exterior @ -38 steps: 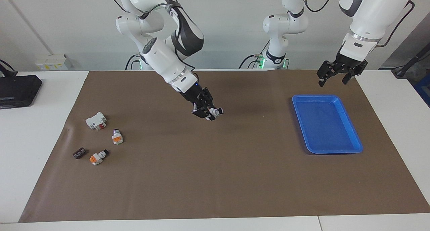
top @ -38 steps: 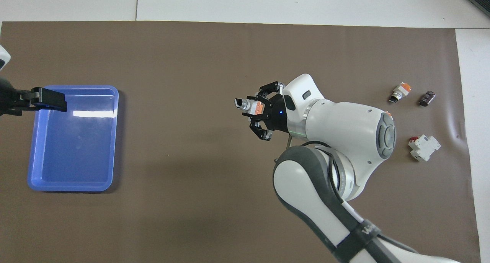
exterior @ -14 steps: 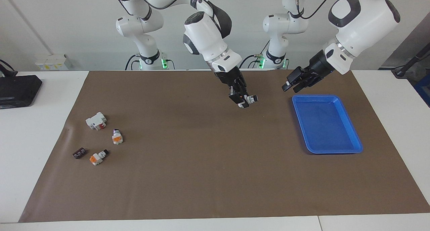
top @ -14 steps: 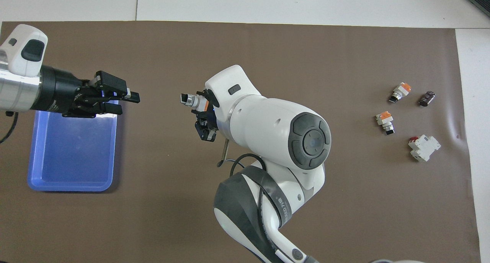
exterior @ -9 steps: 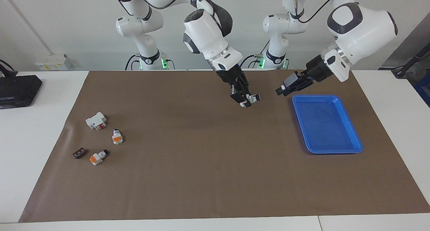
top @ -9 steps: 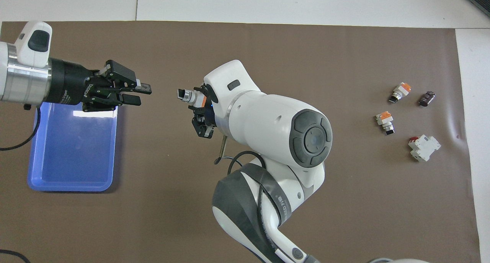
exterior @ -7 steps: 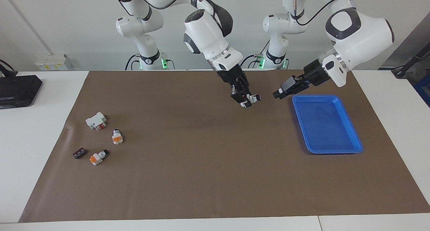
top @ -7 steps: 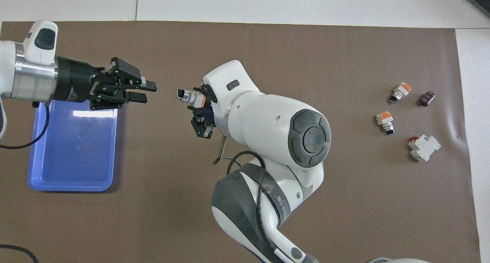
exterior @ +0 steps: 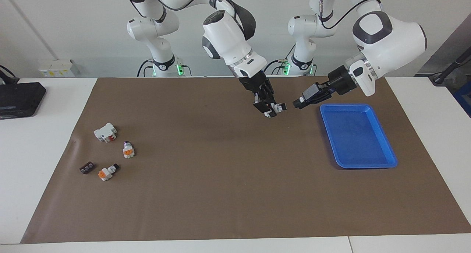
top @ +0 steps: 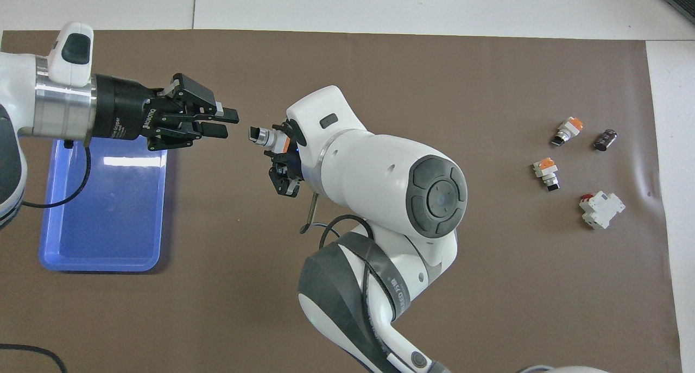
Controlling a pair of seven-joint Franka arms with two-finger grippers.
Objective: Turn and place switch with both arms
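Note:
My right gripper (exterior: 268,109) is shut on the switch (exterior: 276,108), a small white block with an orange face, and holds it in the air over the brown mat. Its black-and-silver knob points toward the left arm's end of the table. In the overhead view the switch (top: 265,137) sticks out of the right gripper (top: 283,155). My left gripper (exterior: 298,103) is open and level with the knob, a short gap away from it and not touching. It also shows in the overhead view (top: 223,121).
A blue tray (exterior: 346,106) lies on the mat under the left arm (top: 103,265). At the right arm's end lie two more switches (exterior: 128,150) (exterior: 106,172), a larger white block with a red mark (exterior: 105,132) and a small dark-brown piece (exterior: 87,167).
The right gripper carried the switch from mid-table toward the tray and now holds nearly still. The left gripper came across from over the tray and closed in on the knob.

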